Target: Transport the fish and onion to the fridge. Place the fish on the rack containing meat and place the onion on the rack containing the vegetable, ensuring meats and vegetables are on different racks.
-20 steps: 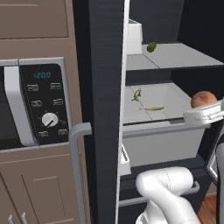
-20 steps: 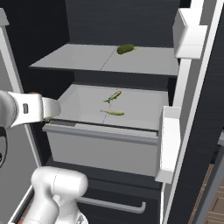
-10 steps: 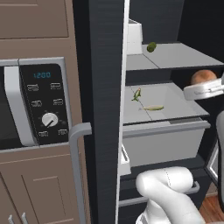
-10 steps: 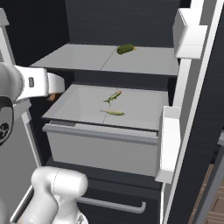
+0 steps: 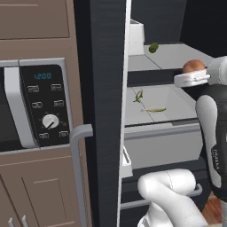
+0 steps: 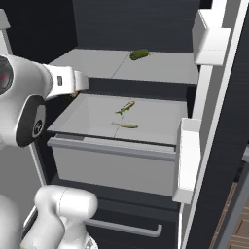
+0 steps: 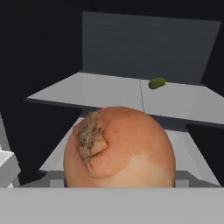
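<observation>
Evidently the onion (image 7: 119, 148) was clamped between the widely spread jaws of the gripper (image 5: 193, 76), raised level with the upper rack (image 7: 105, 92) of the fridge (image 5: 106, 88), where the vegetable (image 7: 157, 82) lay well ahead of the jaws, presumably for placing there.

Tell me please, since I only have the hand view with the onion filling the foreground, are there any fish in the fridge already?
Observer: Yes, two small fish lie on the rack below the upper shelf.
Operator: Thank you. Where is the end effector relative to that shelf?
Observer: The end effector holds the onion at shelf height, beside the shelf's near edge, across the shelf from the olive-green vegetable.
</observation>
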Available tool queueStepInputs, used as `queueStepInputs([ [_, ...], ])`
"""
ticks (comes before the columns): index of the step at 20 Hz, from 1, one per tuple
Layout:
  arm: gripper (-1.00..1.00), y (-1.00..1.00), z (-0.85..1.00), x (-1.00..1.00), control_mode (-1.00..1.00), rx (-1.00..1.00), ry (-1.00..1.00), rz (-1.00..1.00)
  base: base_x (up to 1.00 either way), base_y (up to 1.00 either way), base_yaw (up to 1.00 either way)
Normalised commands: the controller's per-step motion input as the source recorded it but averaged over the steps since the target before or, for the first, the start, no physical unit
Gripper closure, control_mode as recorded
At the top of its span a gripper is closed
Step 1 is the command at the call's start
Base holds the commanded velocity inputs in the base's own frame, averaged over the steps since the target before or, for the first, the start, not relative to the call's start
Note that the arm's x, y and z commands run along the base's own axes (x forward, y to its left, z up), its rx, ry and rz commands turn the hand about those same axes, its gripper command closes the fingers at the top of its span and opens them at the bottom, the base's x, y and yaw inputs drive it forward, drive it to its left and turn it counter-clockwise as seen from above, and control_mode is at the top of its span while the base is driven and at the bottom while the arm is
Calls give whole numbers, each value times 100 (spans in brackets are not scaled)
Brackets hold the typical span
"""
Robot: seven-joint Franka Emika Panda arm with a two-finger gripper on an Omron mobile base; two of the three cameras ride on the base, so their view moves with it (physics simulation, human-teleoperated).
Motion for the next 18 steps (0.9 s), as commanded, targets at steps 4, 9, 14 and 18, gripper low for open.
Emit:
queueStepInputs([
  [4,100,-4,0,78,-100,0,14,0,0,0,0],
  [9,100,-1,0,81,-100,0,11,0,0,0,0],
  [14,100,0,0,77,-100,0,1,0,0,0,0],
  [18,100,0,-5,68,-100,0,0,0,0,0,0],
])
